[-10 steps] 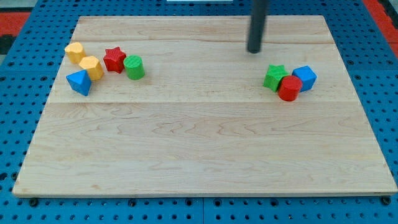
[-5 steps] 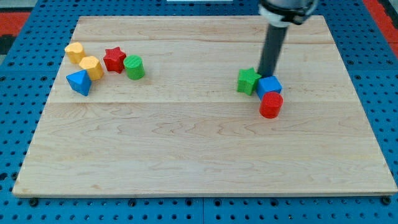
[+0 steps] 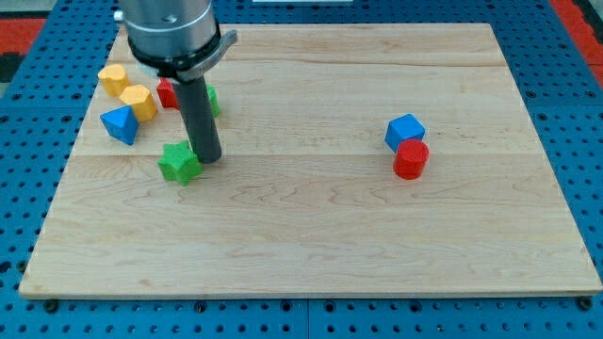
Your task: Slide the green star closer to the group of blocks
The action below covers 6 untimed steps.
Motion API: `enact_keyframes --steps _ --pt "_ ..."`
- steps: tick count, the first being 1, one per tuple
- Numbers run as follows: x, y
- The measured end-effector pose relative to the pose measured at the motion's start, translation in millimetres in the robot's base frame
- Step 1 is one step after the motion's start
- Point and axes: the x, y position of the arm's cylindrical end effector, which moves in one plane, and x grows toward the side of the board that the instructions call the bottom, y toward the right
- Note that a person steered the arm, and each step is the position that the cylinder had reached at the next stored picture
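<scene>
While my tip [image 3: 208, 156] touches it, green star [image 3: 179, 163] lies flat.

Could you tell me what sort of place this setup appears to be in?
Most likely a robotics lab bench: a wooden board lies on a blue perforated mounting plate, and my tip sits just right of the green star among small coloured test blocks.

Green star [image 3: 179, 163]: lies flat, left half of board, well short of left edge, about midway between top edge and bottom. Group toward top-left corner: yellow blocks [image 3: 138, 100], blue block [image 3: 120, 123], red star [image 3: 168, 92], green cylinder [image 3: 212, 100], last two partly hidden.
</scene>
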Motion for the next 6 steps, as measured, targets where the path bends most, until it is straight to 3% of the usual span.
enact_keyframes --steps 1,2,3,6 --pt "46.6 24.6" --pt "21.2 -38.9" --pt "-30.7 -57.7" --pt "-69.2 -32.3"
